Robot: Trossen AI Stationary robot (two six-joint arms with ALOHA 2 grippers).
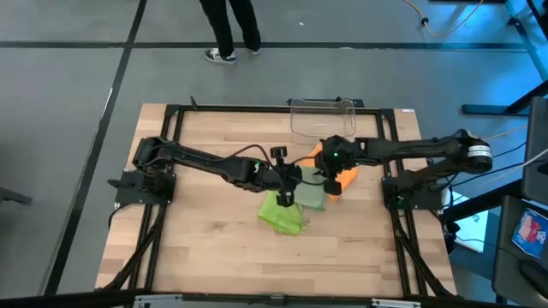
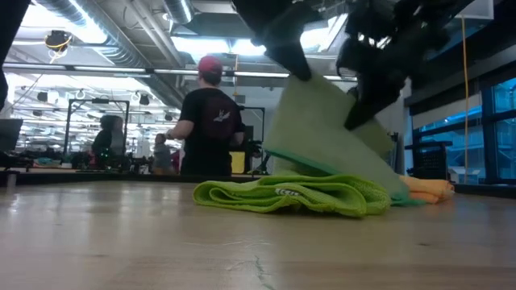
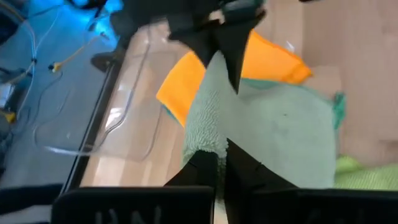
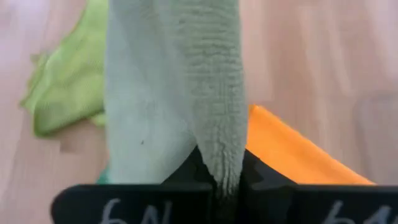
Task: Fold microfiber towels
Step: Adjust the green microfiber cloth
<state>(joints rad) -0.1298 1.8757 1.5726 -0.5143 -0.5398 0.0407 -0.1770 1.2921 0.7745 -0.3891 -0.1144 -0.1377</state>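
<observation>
Both claws pinch sage towel (image 2: 322,121) above wooden table (image 2: 121,242).

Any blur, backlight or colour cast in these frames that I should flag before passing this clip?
Low view: bright ceiling lights behind leave both arms as dark silhouettes above the pale sage green towel. Left wrist view: blurred all over, blue glow in one corner, clear plastic bin hazy. Right wrist view: sage pile sharp at the fingers, bright lime green towel soft. High view: evenly lit, blue tint at the right.

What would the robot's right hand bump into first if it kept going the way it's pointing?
Probably the crumpled lime green cloth, lying past the pale sage green towel that the right hand is pinching; depth is unclear.
</observation>
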